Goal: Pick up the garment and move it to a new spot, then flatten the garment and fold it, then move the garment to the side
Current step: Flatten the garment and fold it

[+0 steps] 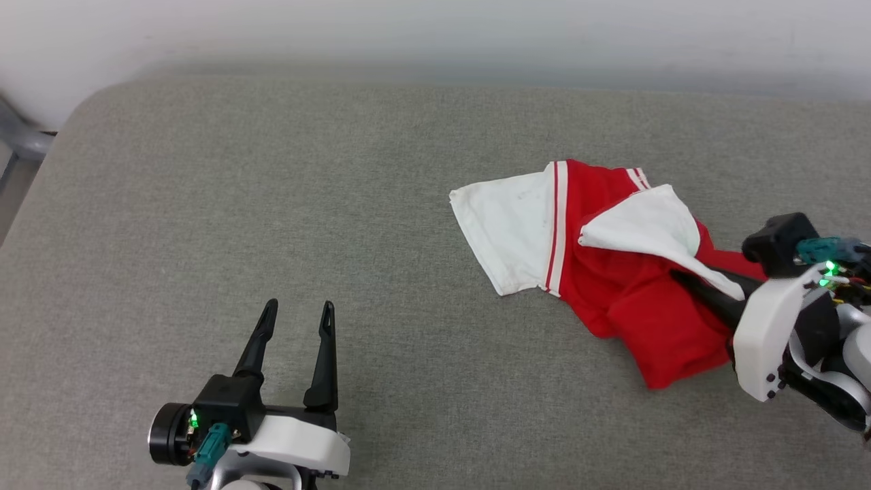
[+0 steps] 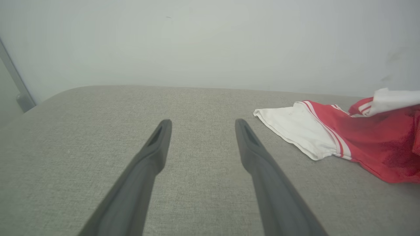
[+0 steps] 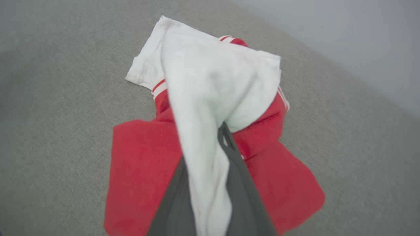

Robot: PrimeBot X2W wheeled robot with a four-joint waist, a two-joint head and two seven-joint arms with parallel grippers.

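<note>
R end effector (image 1: 680, 278) pinches garment (image 1: 639, 313) by white sleeve (image 3: 210, 82).

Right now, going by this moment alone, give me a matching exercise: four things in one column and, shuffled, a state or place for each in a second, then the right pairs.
Things
1. left gripper
2. right gripper
3. spread white sleeve
4. red jersey body

States
A. rumpled on the grey cushion, beside the right gripper
B. open, nothing between its fingers
C. lying flat, away from both grippers
D. shut on the raised white sleeve

Pairs: 1-B, 2-D, 3-C, 4-A
</note>
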